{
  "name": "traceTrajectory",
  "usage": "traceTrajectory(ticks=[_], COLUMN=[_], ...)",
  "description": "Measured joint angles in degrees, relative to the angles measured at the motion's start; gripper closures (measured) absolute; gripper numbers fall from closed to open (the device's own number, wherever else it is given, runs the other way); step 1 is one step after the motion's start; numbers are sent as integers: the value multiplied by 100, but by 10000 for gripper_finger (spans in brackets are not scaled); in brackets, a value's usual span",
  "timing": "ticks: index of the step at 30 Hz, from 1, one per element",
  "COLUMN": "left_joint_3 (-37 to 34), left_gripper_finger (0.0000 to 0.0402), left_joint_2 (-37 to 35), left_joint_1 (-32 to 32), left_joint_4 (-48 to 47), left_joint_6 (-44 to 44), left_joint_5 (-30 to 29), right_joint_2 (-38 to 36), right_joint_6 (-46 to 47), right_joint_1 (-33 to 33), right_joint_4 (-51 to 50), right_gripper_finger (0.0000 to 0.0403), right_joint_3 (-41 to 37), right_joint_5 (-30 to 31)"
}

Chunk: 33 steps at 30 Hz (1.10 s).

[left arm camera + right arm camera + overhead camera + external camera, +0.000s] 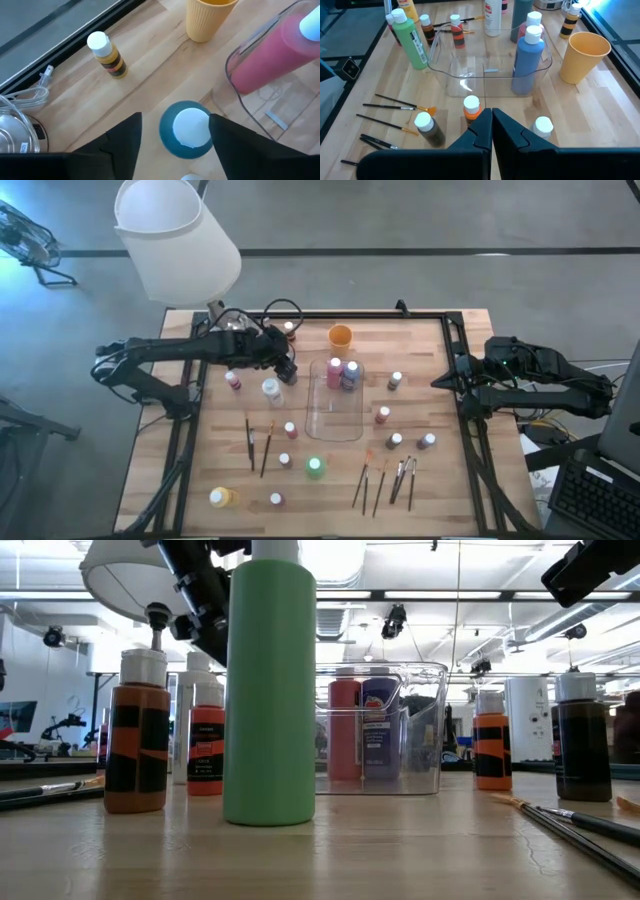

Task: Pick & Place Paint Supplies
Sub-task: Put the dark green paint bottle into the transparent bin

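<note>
Overhead, a wood table [430, 480] on grey concrete floor – bottles [316, 468], brushes [380, 485] scattered. Left gripper [288, 370] spread over a teal bottle [186, 129]; right gripper [440, 381] pressed together, frame right.

Clear plastic tray [335, 420] stands upright near the centre of the wooden table [440, 500]; orange cup [340, 336] stands upright just beyond the tray; white lampshade [175, 235] overhangs the table's far-left corner.
</note>
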Motion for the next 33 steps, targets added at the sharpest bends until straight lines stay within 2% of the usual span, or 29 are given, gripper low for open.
traceTrajectory(ticks=[4, 19, 22, 33], left_joint_3=[-1, 115, 115, 115], left_gripper_finger=[157, 156, 156, 156], left_joint_2=[10, -1, -1, 237], left_joint_1=[0, -2, -2, -4], left_joint_4=[45, 131, 212, 282], left_joint_6=[3, 204, 204, 190], left_joint_5=[206, 264, 418, 435], right_joint_2=[0, 0, 0, 0], right_joint_6=[-2, -2, -2, -2], right_joint_1=[0, 0, 0, 0], right_joint_4=[-2, -1, 0, -2], right_gripper_finger=[394, 394, 394, 394], right_joint_3=[0, 0, 0, 0], right_joint_5=[2, 2, 1, 2])
